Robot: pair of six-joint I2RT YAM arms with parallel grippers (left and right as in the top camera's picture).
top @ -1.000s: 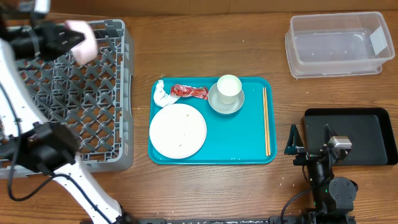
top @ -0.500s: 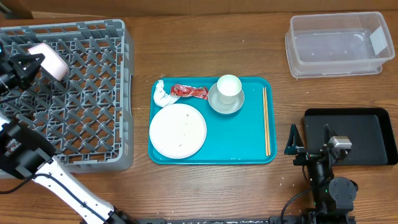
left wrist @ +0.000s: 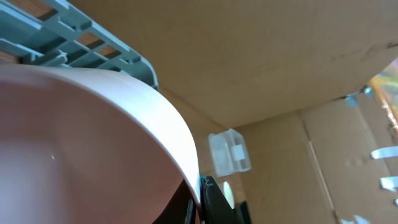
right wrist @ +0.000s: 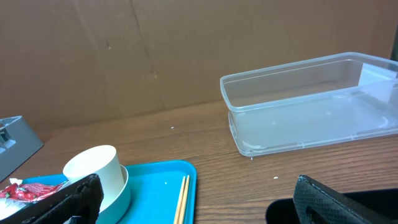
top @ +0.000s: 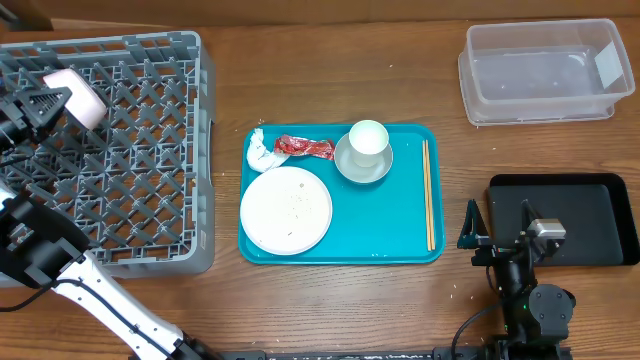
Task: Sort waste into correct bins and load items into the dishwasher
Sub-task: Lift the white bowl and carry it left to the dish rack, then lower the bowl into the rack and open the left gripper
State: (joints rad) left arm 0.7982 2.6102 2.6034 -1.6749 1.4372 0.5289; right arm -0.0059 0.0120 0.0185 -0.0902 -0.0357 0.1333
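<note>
My left gripper (top: pixel 42 104) is shut on the rim of a white bowl (top: pixel 80 94), which it holds tilted over the far left part of the grey dishwasher rack (top: pixel 150 170). The left wrist view shows the bowl (left wrist: pixel 81 143) filling the lower left of the frame, with a black finger (left wrist: pixel 214 202) on each side of its rim. On the teal tray (top: pixel 390 225) lie a crumb-speckled plate (top: pixel 286 210), a crumpled napkin (top: pixel 262 152), a red wrapper (top: pixel 305 148) and a cup (top: pixel 368 140) standing in a second bowl (top: pixel 350 168). My right gripper (top: pixel 498 228) rests open near the table's front, holding nothing.
A clear tub (top: pixel 545 70) stands at the back right and a black tray (top: pixel 580 215) sits right of my right gripper. A pair of chopsticks (top: pixel 429 195) lies along the teal tray's right side. The right wrist view shows the cup (right wrist: pixel 93 171), chopsticks (right wrist: pixel 181 199) and tub (right wrist: pixel 311 99).
The left arm carried the bowl leftward and nearer over the rack, from its back edge to its far left. In the last half second it barely moved. The right arm stayed still.
</note>
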